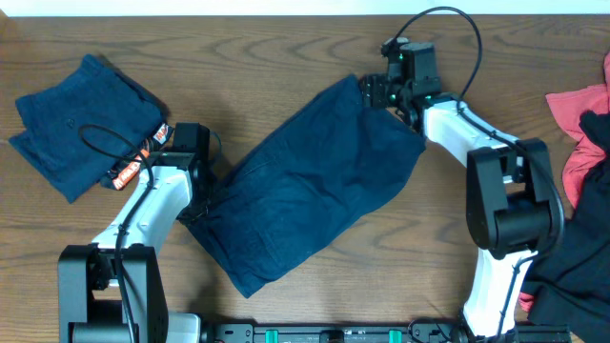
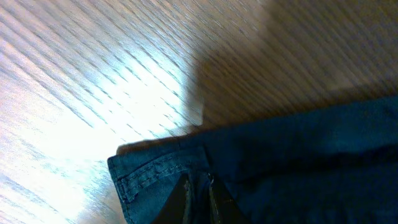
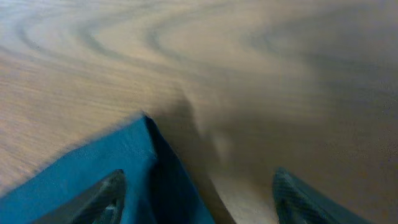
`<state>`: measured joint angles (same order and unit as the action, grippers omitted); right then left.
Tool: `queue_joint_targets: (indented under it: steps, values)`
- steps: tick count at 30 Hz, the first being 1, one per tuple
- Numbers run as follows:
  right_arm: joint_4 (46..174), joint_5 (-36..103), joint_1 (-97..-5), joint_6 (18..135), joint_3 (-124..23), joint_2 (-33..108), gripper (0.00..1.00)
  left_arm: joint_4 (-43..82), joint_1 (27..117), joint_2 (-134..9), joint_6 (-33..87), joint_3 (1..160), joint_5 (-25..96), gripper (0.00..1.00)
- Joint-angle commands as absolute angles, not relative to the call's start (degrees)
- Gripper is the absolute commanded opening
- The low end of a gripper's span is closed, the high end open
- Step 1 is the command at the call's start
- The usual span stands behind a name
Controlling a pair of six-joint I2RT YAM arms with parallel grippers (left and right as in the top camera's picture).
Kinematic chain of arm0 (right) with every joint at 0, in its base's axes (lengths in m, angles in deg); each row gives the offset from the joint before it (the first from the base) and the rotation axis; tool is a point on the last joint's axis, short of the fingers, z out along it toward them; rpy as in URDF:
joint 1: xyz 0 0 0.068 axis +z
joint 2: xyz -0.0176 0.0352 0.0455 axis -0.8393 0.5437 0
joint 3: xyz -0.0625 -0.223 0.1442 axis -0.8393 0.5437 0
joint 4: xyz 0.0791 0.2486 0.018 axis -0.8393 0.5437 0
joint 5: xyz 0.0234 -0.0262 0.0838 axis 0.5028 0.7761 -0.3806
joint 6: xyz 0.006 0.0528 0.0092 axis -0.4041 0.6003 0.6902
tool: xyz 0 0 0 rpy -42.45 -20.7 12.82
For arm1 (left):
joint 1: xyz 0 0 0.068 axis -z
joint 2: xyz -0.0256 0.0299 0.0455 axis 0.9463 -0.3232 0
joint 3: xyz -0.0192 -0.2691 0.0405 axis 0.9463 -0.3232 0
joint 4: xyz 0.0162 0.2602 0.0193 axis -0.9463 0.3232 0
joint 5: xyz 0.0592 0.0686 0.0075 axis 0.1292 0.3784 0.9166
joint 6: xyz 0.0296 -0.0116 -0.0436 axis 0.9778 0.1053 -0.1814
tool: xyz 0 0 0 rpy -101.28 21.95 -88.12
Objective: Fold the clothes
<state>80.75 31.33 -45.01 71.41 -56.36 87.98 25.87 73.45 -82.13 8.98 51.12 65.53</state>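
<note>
**On the table [image 1: 286, 57], navy shorts [image 1: 315, 191] lie stretched between two arms**

Nearest my base, the left gripper [image 1: 193, 202] is clenched on the stitched hem at the near-left edge of the navy shorts. The garment lies flat, its long axis running diagonally from near-left to far-right. At the far end, the right gripper [image 1: 379, 93] stands with its fingers spread. The cloth's corner sits just inside one finger, not pinched. I judge the left arm, the only one gripping, better placed to carry its edge across.

Left claw [image 2: 199, 194] pinches the stitched corner of navy shorts [image 2: 298, 162] on wooden table [image 2: 93, 74].
</note>
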Motion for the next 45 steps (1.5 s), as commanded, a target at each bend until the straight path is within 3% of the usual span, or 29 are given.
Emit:
queue_joint_targets:
  steps: [1, 3, 6, 7, 11, 13, 16, 20, 22, 25, 29, 31, 36, 45]
  values:
    - [86.91, 30.61, -47.33, 71.61, -56.82, 83.41, 0.72, 26.02, 73.08, -81.71, 7.67, 50.62, 70.19, 0.09]
    - [94.25, 28.73, -48.35, 71.54, -56.82, 82.25, 0.57, 25.98, 73.08, -81.73, 7.60, 50.62, 70.21, 0.09]
    - [105.58, 28.44, -49.42, 69.97, -56.76, 82.43, 0.27, 25.80, 73.08, -81.73, 6.62, 50.62, 70.19, 0.10]
    - [107.78, 28.66, -49.66, 69.88, -56.60, 82.84, 0.24, 25.54, 73.08, -81.73, 6.64, 50.62, 70.19, 0.09]
    - [111.74, 30.41, -49.93, 69.03, -55.38, 84.41, 0.24, 24.47, 73.08, -81.73, 6.66, 50.62, 70.19, 0.11]
    - [112.31, 30.96, -49.93, 68.48, -54.53, 85.03, 0.24, 24.05, 73.08, -81.73, 6.66, 50.62, 70.19, 0.17]
    - [112.66, 34.15, -49.95, 69.07, -52.63, 85.35, 0.18, 22.98, 73.08, -81.73, 6.71, 50.62, 70.19, 0.17]
    - [112.42, 41.32, -49.93, 71.87, -50.11, 85.35, 0.32, 21.93, 73.08, -81.73, 7.41, 50.62, 70.19, 0.17]
    - [111.56, 41.51, -49.93, 71.61, -48.65, 85.35, 0.34, 21.47, 73.08, -81.73, 8.19, 50.62, 70.19, 0.17]
    - [111.39, 41.49, -49.95, 71.61, -46.81, 85.35, 0.24, 20.86, 73.08, -81.73, 8.48, 50.62, 70.19, 0.17]
    - [111.91, 41.47, -49.93, 71.63, -44.95, 85.35, 0.17, 20.07, 73.08, -81.73, 8.48, 50.62, 70.19, 0.21]
    - [113.47, 41.49, -49.93, 71.61, -44.58, 85.35, 0.02, 19.73, 73.08, -81.73, 8.67, 50.62, 70.19, 0.21]
    - [120.11, 46.52, -51.44, 78.41, -44.67, 85.29, 0.01, 16.45, 73.08, -81.73, 10.73, 50.62, 70.17, 0.21]
    - [129.47, 51.81, -62.28, 92.46, -44.67, 85.20, 0.01, 7.75, 73.08, -81.73, 13.59, 50.62, 70.10, 0.22]
